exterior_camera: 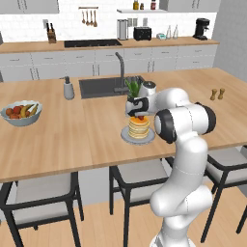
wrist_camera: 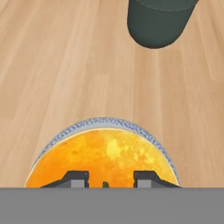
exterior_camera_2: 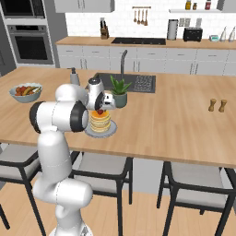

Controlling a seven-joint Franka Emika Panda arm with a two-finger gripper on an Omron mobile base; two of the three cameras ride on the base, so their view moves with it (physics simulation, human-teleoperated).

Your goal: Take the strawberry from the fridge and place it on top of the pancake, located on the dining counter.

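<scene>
Strawberry [exterior_camera: 141, 117] in closed hand [exterior_camera: 140, 116] atop pancake [exterior_camera: 138, 128] on plate [exterior_camera: 126, 137].

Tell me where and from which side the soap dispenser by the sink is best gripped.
Grip the soap dispenser around its round grey body, below the narrow pump top, coming in level from the chair side. It stands upright on the dining counter, apart from the sink, with bare wood in front.

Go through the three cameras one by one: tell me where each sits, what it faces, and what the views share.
Left base view: behind the arm's left, facing the dining counter; arm lower right, gripper above the pancake.
Right base view: behind the arm's right, same counter; arm lower left.
Hand view: on the hand, looking down onto the pancake; dark fingertips at the bottom.
Shared: both base views show the strawberry pinched over the pancake, plus the plant pot.
</scene>
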